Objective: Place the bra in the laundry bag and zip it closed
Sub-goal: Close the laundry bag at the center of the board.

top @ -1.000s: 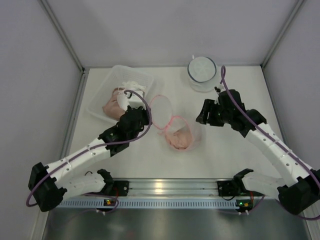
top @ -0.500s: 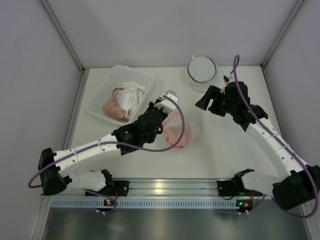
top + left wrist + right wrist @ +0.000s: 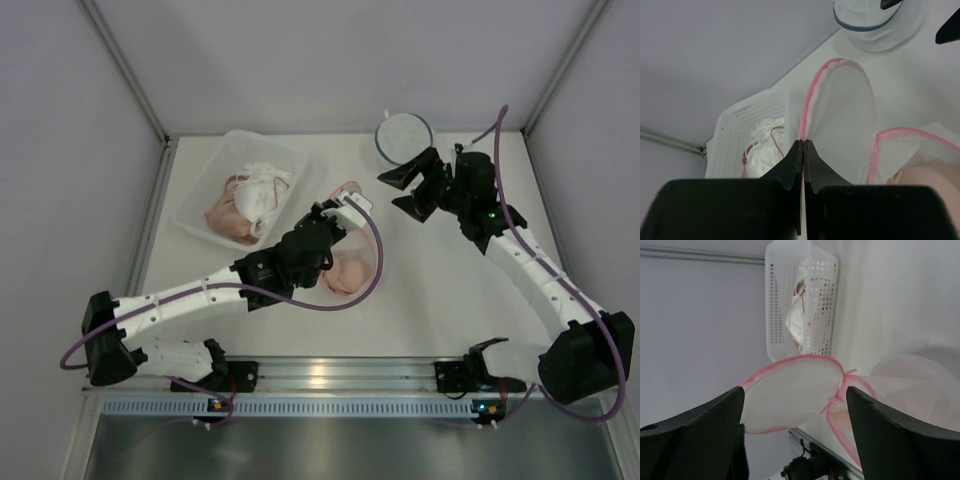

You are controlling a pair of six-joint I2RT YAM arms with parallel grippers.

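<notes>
While the bra (image 3: 340, 272) lies in the laundry bag (image 3: 905, 152), the left gripper (image 3: 803, 143) pinches its flap (image 3: 842, 107). The right gripper (image 3: 404, 190) hangs spread wide.

Pink bra (image 3: 343, 272) lies inside pink-trimmed mesh laundry bag (image 3: 845, 110); flap raised, unzipped.

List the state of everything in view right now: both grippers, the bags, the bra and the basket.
left gripper: shut on the lid's pink rim, holding it raised.
right gripper: open, holding nothing.
laundry bag: unzipped, mouth open.
lid: lifted up off the opening.
bra: inside the laundry bag.
basket: holds other garments.
blue-trimmed bag: looks closed.
</notes>
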